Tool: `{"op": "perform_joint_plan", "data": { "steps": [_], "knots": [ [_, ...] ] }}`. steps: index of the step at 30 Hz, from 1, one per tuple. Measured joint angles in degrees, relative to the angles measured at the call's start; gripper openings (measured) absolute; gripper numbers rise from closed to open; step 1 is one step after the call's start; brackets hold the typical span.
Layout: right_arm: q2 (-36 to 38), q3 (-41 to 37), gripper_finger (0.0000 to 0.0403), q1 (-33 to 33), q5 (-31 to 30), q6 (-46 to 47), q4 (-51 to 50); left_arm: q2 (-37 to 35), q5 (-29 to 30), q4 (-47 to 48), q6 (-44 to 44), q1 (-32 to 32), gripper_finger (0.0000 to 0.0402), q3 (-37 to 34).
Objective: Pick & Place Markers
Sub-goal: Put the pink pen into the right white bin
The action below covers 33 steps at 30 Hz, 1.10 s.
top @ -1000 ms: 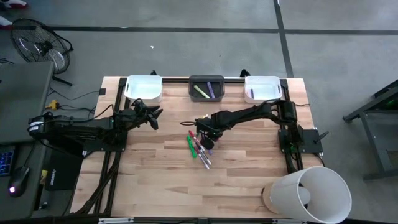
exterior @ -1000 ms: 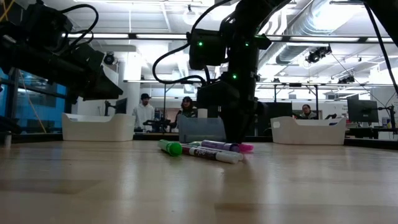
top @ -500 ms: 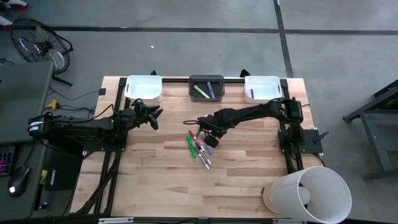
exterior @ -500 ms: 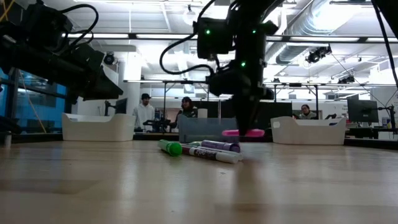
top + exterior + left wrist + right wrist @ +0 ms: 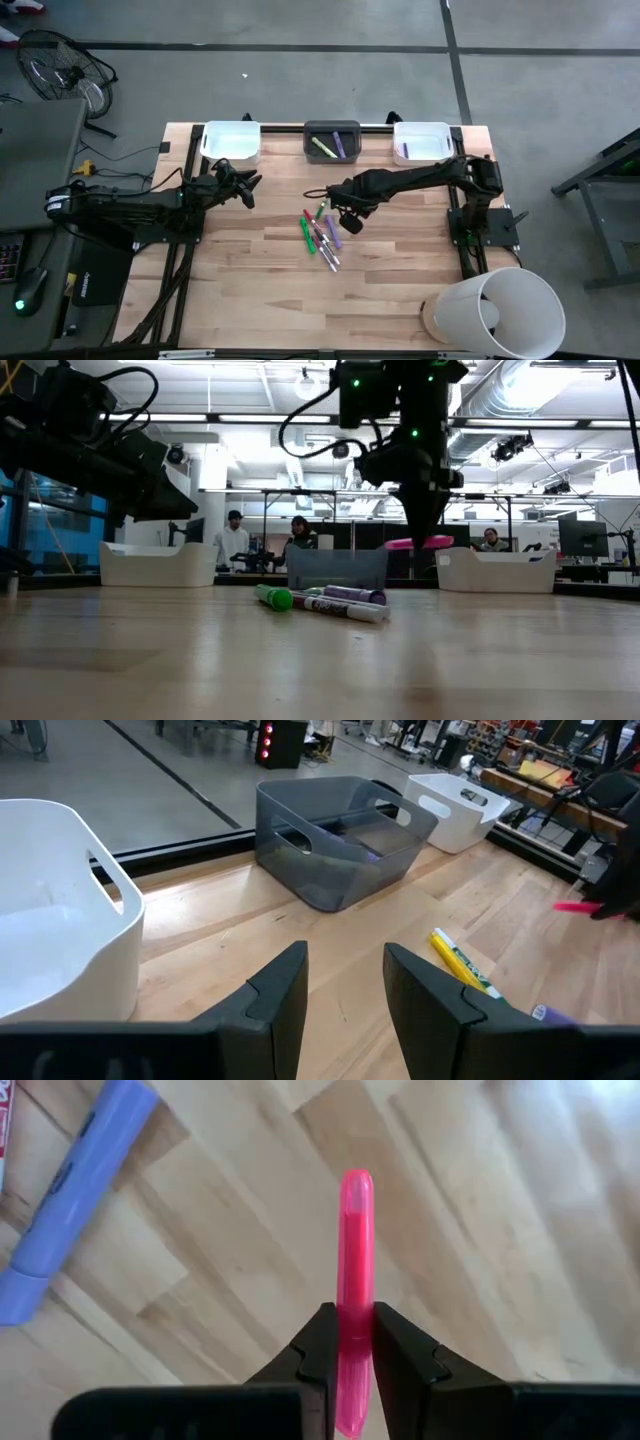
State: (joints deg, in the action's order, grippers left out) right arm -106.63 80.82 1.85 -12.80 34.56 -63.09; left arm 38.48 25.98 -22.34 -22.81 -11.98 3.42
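Observation:
My right gripper (image 5: 416, 532) hangs above the table's middle, shut on a pink marker (image 5: 418, 543). Several other markers (image 5: 322, 235) lie in a loose pile on the wood just left of it: a green one (image 5: 272, 597), a purple one (image 5: 352, 594) and a white one (image 5: 342, 608) among them. A purple marker (image 5: 70, 1190) shows on the table below the held one. My left gripper (image 5: 345, 985) waits open at the table's left, near the left white bin (image 5: 231, 142), with nothing between its fingers. My right gripper pinches the pink marker's barrel (image 5: 355, 1320) between its two fingers (image 5: 318, 1348), roughly at mid-length. The fingers come from above, pointing down, and lie across the marker. The marker hangs level, lifted clear of the table and of the pile.
Along the far edge stand the left white bin, a grey bin (image 5: 332, 140) holding a yellow-green and a purple marker, and a right white bin (image 5: 421, 142). A large white roll (image 5: 495, 310) lies at the near right corner. People sit in the room beyond the table.
My right gripper has risen from the pile with the pink marker and drifted toward the table's right edge. The marker, first down among the others, now hangs level and clear of the table. The other markers have stayed where they were.

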Motion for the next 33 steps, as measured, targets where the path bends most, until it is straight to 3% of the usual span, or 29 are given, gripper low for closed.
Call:
{"op": "perform_joint_plan", "data": {
  "steps": [10, 17, 22, 33],
  "knots": [
    [6.92, -0.04, 0.0045, -0.12, -7.40, 6.23, -14.70, 0.01, 0.00, 0.01, 0.02, -0.01, 0.0131, 0.01],
    [14.94, -0.15, 0.0036, -0.48, -13.15, 9.24, -15.33, 0.01, 0.00, -0.02, 0.01, 0.01, 0.0131, 0.01],
    [22.54, -7.62, 0.0045, -0.90, -15.92, 10.51, -8.21, 0.00, 0.00, -0.04, 0.01, 0.01, 0.0131, 0.01],
    [39.97, -32.55, 0.0044, 0.43, -23.49, 11.27, 19.74, 0.02, 0.00, -0.03, 0.02, 0.01, 0.0131, 0.00]
  ]
}}
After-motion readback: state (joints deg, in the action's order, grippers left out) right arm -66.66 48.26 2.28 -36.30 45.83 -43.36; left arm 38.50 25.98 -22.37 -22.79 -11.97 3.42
